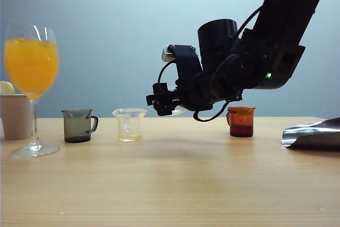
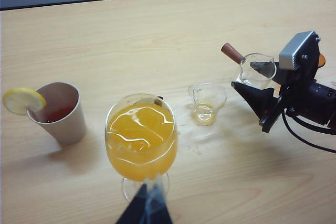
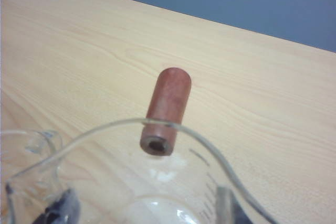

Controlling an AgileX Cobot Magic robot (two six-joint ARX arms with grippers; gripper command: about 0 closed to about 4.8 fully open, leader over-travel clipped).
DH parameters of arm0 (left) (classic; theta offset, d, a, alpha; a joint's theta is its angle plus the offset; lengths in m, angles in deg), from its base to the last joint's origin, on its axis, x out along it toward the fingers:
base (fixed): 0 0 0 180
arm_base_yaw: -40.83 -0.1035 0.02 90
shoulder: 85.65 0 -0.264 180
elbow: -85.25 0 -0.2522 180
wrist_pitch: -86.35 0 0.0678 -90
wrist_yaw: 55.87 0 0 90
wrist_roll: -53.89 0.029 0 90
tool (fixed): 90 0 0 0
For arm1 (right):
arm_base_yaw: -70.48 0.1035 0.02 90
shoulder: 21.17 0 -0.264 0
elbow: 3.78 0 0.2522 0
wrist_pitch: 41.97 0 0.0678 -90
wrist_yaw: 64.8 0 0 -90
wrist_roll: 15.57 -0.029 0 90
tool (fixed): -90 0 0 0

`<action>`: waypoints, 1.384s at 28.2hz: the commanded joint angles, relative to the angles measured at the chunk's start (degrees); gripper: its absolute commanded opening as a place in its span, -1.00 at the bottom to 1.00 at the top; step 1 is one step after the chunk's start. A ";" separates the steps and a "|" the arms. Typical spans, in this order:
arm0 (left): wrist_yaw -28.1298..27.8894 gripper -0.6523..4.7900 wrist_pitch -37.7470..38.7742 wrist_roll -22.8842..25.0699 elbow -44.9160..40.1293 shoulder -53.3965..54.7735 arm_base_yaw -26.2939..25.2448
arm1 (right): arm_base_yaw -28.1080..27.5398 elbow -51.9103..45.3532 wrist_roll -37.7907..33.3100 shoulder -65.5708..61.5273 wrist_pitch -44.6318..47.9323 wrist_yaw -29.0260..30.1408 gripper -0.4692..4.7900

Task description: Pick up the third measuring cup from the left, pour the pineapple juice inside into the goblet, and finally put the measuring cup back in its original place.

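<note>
**A:** Nearest first?

**B:** The left gripper [image 2: 147,211] hangs just before the goblet [image 1: 32,67]; its jaws are shut.

**A:** And beyond the goblet?

**B:** The right gripper [image 1: 161,101] is clamped on the third measuring cup [image 2: 257,71], held in the air and looking empty. I'd say it is at the returning step. Next it should lower the cup upright onto the original place [image 1: 186,131], short of the amber cup [image 1: 241,122].

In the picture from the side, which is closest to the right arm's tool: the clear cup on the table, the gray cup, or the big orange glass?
From the right tool, which holds a clear measuring cup:
1. Clear cup, just to its left.
2. Gray cup, farther left.
3. Goblet, at the far left.
</note>
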 commanded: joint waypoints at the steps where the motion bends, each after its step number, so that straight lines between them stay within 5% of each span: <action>1: 0.28 -0.78 -0.33 0.00 0.28 -0.13 -0.04 | 0.04 0.22 -0.66 -0.57 2.14 -0.33 -0.83; 31: 0.28 -0.78 0.48 0.00 0.28 -0.13 -0.04 | 0.02 0.52 -3.65 -6.05 3.08 -0.26 -0.82; 39: 0.31 -0.78 0.61 0.00 0.28 -0.15 -0.04 | 0.07 0.50 -3.85 -5.97 2.99 0.26 0.13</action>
